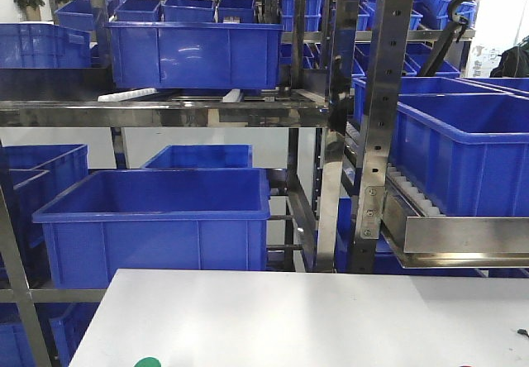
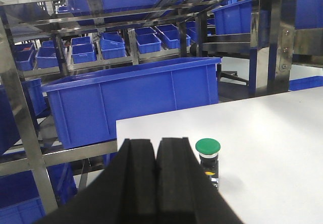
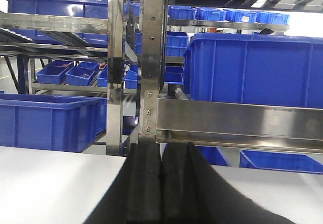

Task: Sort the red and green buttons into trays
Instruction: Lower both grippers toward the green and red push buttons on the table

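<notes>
Crates: deep blue plastic crates (image 1: 157,218) with thick rims sit on several levels of the bright steel shelving (image 1: 374,119) behind the flat white worktop (image 1: 331,317); smaller ones of the same colour stand in rows further back.
Crate contents: the nearest large crate shows only its bare inner back wall from the front view. Its floor is hidden by the front wall, so I cannot tell what is inside. The same holds for the others.
Button look: a small green push-button (image 2: 208,153) with a glossy round mushroom cap, a silvery collar under it and a dark block base that has a small yellow mark.
Button position: upright on the worktop near its front corner, ahead of and well below the pads of the left gripper.
Front view: a green rounded sliver shows at the bottom edge of the worktop, too cut off to name.
Left gripper (image 2: 157,148): black pads (image 2: 139,173) pressed flat together, nothing between them.
Right gripper (image 3: 161,151): clenched the same way, seam closed, holding nothing, over bare worktop and facing the shelving.
</notes>
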### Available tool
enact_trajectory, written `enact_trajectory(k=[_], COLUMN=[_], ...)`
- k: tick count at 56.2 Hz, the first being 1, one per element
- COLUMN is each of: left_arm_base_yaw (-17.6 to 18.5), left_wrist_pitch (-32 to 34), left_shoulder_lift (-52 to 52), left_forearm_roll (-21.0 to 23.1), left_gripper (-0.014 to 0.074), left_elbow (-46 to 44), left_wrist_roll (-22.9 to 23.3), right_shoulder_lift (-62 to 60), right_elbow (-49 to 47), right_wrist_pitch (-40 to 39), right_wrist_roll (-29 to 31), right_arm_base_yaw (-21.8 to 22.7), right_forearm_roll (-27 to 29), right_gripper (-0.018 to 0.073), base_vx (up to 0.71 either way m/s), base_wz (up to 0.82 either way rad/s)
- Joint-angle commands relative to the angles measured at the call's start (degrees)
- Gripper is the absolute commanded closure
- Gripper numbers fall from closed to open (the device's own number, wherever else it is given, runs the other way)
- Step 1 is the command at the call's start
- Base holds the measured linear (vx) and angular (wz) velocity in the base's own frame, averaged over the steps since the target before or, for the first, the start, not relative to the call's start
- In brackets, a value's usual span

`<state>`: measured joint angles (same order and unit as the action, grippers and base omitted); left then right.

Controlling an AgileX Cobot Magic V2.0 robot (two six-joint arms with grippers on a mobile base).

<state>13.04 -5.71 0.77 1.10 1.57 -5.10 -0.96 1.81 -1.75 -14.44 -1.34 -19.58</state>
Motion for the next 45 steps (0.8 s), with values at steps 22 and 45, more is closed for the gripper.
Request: enact_trajectory(k=[22,45], left_arm_base_yaw=[0.01,0.01], left_wrist_pitch=[4.48,7.28], left_shoulder_lift=[0.10,0.10], left_forearm_roll=[0.57,0.57], left_gripper=[0.0601,0.0601], left_elbow=[-1.48,-1.83], left_wrist_roll=[0.03,0.03], right_shoulder_lift=[-0.25,-0.25], right_elbow=[0.07,0.07], right_wrist_pitch=[-4.71,-5.55], right_wrist_roll=[0.34,0.34], right_arm_base_yaw=[0.14,0.14], right_forearm_roll=[-0.02,0.04], right_gripper=[0.0568,0.0568], base_vx=[0.00,0.00], base_wz=[0.00,0.00])
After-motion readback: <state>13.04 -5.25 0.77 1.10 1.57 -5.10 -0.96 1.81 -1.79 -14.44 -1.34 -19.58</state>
